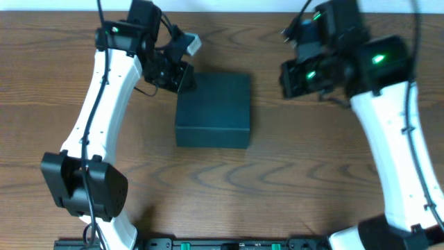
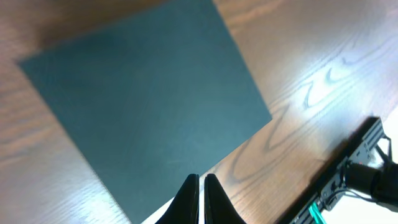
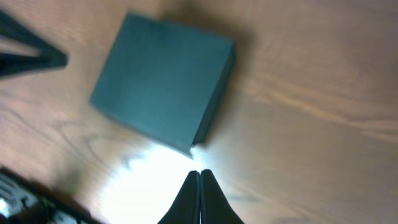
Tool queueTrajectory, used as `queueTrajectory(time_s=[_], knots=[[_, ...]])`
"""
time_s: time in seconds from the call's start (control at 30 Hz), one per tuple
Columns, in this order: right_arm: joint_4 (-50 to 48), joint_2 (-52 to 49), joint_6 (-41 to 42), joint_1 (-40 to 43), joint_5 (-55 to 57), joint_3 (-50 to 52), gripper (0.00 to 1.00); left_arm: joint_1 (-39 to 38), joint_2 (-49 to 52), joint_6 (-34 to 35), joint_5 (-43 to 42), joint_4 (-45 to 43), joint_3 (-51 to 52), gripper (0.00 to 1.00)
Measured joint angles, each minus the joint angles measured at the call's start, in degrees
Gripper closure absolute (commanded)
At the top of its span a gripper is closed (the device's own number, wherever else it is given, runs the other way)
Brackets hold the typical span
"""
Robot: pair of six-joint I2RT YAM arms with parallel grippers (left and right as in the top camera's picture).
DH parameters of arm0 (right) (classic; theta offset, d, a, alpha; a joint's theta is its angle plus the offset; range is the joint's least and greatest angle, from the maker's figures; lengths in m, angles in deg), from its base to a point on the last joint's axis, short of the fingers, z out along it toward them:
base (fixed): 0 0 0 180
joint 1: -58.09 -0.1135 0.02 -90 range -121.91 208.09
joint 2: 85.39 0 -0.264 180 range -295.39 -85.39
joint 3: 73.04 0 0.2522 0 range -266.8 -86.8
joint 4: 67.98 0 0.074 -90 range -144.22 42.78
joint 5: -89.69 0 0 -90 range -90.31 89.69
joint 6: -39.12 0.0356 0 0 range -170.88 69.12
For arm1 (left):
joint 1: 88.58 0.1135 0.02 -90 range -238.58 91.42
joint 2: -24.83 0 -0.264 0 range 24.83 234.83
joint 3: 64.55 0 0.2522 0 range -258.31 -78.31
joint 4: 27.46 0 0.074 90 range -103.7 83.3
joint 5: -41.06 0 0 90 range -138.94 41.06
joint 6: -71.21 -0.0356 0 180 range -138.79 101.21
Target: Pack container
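Note:
The container [image 1: 213, 110] is a dark teal-black box lying closed on the wooden table, its flat top facing up. It fills much of the left wrist view [image 2: 143, 99] and shows in the right wrist view [image 3: 163, 79]. My left gripper [image 1: 184, 78] is shut and empty, just above the box's far-left corner; its fingertips [image 2: 200, 182] hover at the box's edge. My right gripper [image 1: 286, 82] is shut and empty, raised to the right of the box, apart from it; its fingertips [image 3: 199, 174] point at bare table near a box corner.
The wooden table [image 1: 298, 160] surrounds the box. A black rail [image 1: 229, 244] runs along the table's front edge and shows in the left wrist view [image 2: 348, 174]. No snack packets are in view.

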Motion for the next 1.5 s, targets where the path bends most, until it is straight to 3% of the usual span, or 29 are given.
queueTrajectory(time_s=[0.23,0.57,0.87,1.5], knots=[[-18.67,4.85,7.76,-9.99,1.20,27.15,0.98,0.02,0.42,-0.74,-4.09,-8.72,12.87,0.94],[-40.79,5.29,16.68,-16.52,-0.63,48.11,0.98,0.02,0.46,-0.52,-5.75,-15.96,17.84,0.94],[-49.92,5.46,21.90,-16.52,0.76,56.33,0.98,-0.20,0.46,0.74,-5.77,-21.55,21.33,0.94],[-51.93,5.53,24.24,-16.52,3.67,58.71,0.98,-5.75,3.26,2.56,-4.63,-23.43,22.62,0.94]])
